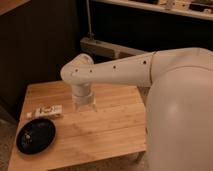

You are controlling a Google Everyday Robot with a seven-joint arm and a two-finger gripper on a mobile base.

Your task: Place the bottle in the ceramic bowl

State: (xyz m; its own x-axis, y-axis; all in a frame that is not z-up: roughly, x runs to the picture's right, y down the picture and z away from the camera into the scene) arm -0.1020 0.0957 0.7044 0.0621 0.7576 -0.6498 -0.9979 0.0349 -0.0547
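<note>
Dark walls and a shadowed ledge stand behind a light wooden counter (110, 125) with visible plank grain. Near its left edge lies the bottle (45, 110), flat on its side, long axis running left to right. It is slim and white, with dark label markings along the side facing up. Just in front of it, close but apart, sits the ceramic bowl (36, 135), shallow, round and glossy black, at the counter's front left corner. The white arm (120, 72) reaches in from the right. Its gripper (84, 104) points down over the counter's middle, to the right of the bottle, fingers spread and holding nothing.
</note>
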